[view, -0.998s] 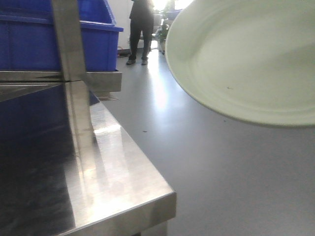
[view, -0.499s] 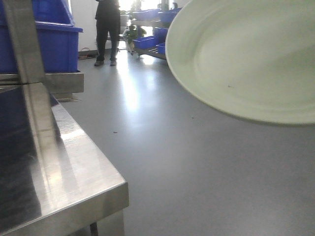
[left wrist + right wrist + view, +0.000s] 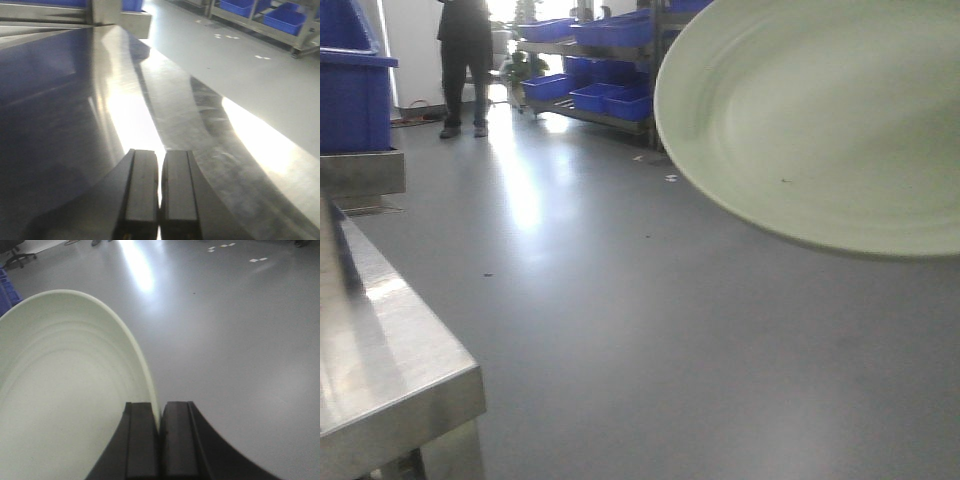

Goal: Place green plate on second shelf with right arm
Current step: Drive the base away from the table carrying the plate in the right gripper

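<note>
R pincer (image 3: 160,412) tight on green plate (image 3: 65,390) rim, mid-air; L pincer (image 3: 160,160) closed, empty, over steel tabletop (image 3: 60,90).

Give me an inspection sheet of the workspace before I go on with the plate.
Surface: steel table top, bare and reflective.
Job's things: green plate, tilted, held in the air over the grey floor, not on any shelf.
Clutter: nothing seen.
Pincers: right pincer shut on the plate's rim; left pincer shut, empty, over the table top.
Cables: one on the floor by the far wall, near the person's feet.
Surroundings: person standing far off; blue bins across the room; blue crate at the left.
</note>
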